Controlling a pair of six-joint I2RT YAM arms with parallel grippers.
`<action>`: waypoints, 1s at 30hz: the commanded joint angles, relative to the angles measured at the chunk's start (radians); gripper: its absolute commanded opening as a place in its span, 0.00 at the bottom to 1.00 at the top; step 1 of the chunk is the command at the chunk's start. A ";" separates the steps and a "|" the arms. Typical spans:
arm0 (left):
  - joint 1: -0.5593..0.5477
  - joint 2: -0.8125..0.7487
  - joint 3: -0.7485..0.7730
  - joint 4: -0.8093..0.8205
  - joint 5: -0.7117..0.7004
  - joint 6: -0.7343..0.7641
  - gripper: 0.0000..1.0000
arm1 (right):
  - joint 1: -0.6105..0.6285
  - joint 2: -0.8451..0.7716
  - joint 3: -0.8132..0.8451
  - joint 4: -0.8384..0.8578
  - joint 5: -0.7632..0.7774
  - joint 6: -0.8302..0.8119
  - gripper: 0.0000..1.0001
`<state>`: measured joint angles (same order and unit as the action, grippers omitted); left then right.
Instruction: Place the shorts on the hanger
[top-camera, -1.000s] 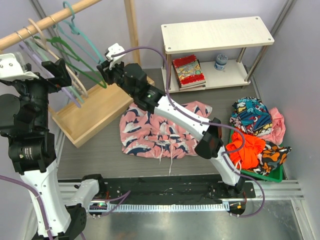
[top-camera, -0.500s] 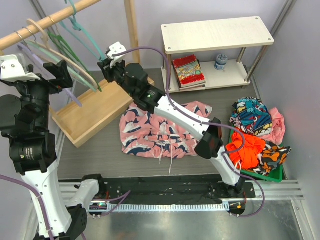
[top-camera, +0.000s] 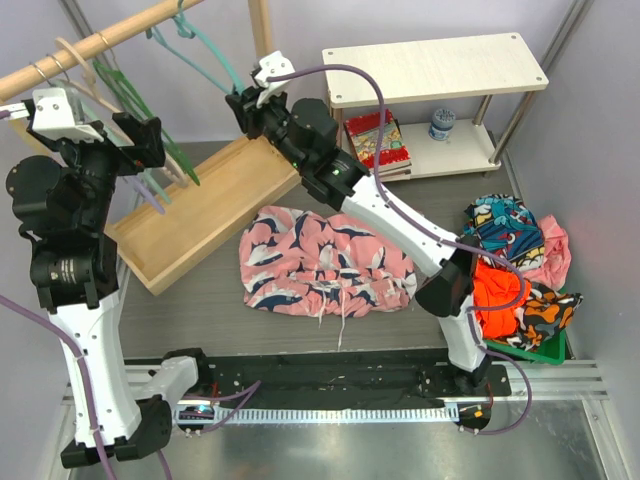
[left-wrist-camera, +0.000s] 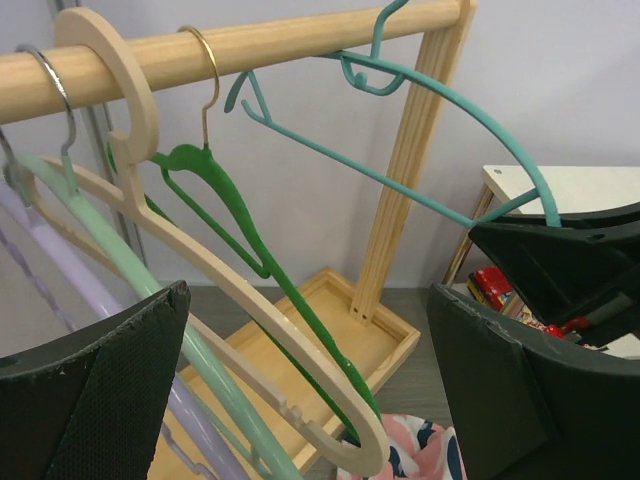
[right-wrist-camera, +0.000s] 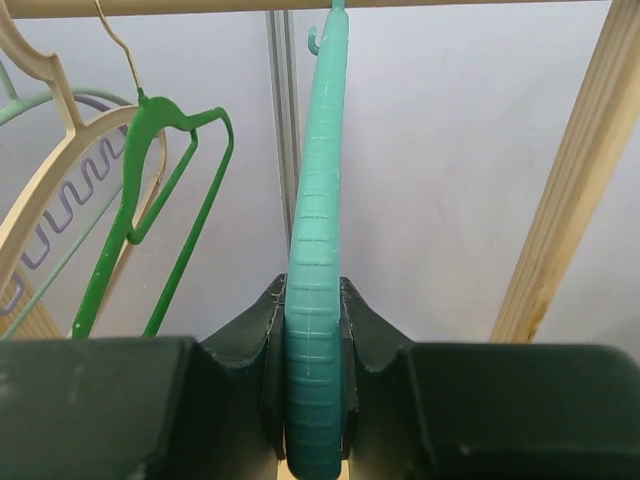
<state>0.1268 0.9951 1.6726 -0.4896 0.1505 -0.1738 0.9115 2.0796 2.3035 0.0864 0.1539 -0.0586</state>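
Green bin (top-camera: 532, 352) at the desk's right edge holds an orange-red garment (top-camera: 497, 295). Right claw (right-wrist-camera: 313, 335) clamps the teal hanger (right-wrist-camera: 318, 200); left claw (top-camera: 148, 142) gapes, empty.

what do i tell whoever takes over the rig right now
Right pincer: shut on the lower end of the teal hanger.
Left pincer: open, empty, facing the rail near the other hangers.
Hanger: hook over the rail, not lifted off.
Shorts: lying loose on the table, untouched by either arm.
Done: hanger gripped.
Left: unhook the hanger, bring it to the shorts, put the shorts on it.
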 joint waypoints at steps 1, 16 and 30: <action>0.007 0.011 0.010 0.025 0.057 -0.007 1.00 | -0.019 -0.145 -0.097 0.038 -0.060 -0.009 0.01; -0.019 0.158 0.148 -0.152 0.561 0.046 1.00 | -0.186 -0.666 -0.612 -0.319 -0.335 -0.127 0.01; -0.478 0.252 0.039 -0.239 0.446 0.298 0.99 | -0.267 -1.295 -1.167 -0.551 -0.297 0.022 0.01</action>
<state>-0.2741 1.2163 1.7519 -0.7078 0.6147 0.0303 0.6441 0.8894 1.2037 -0.4149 -0.1459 -0.1230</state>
